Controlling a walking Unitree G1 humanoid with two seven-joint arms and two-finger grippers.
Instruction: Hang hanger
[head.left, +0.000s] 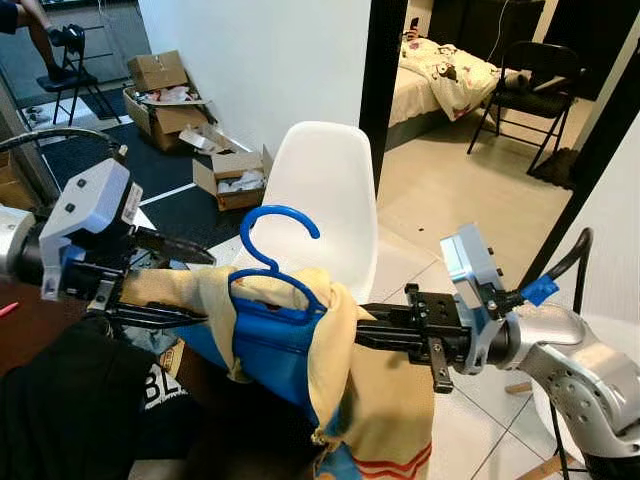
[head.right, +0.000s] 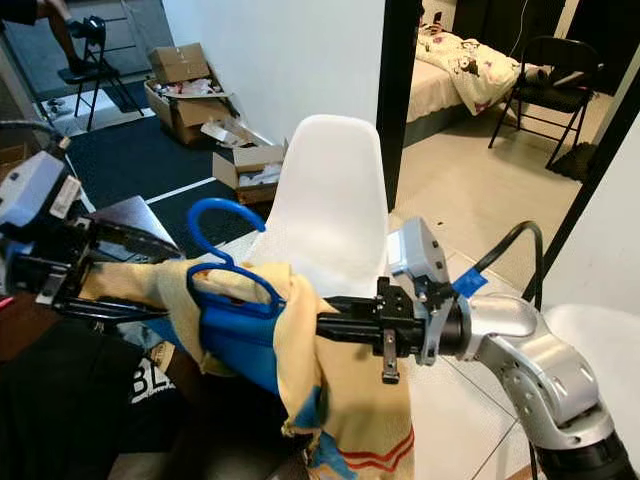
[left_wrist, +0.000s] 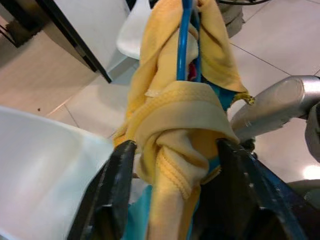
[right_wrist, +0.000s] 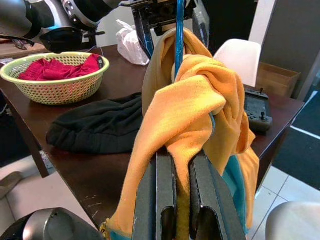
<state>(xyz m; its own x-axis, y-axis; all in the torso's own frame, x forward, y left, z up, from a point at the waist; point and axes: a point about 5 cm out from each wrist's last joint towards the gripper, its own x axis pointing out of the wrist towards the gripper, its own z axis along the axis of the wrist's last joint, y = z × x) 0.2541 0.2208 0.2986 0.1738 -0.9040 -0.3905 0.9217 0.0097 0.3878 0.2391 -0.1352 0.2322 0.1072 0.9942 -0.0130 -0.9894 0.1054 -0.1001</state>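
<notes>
A blue plastic hanger (head.left: 283, 215) is held upright between my two grippers, its hook pointing up. A yellow garment (head.left: 370, 400) with blue parts and red stripes is draped over it and hangs down. My left gripper (head.left: 205, 288) comes in from the left. Its fingers (left_wrist: 112, 185) stand apart on either side of the bunched yellow cloth (left_wrist: 175, 145) at that end. From the right, my right gripper (head.left: 362, 333) is shut on the yellow cloth (right_wrist: 195, 105) at the hanger's right end.
A white chair (head.left: 325, 190) stands right behind the hanger. Below lies a dark table (right_wrist: 100, 170) with a black garment (right_wrist: 95, 130), a basket of red cloth (right_wrist: 55, 75) and a controller (right_wrist: 257, 107). Cardboard boxes (head.left: 165, 95) sit far left; a doorway to a bedroom (head.left: 440, 70) is far right.
</notes>
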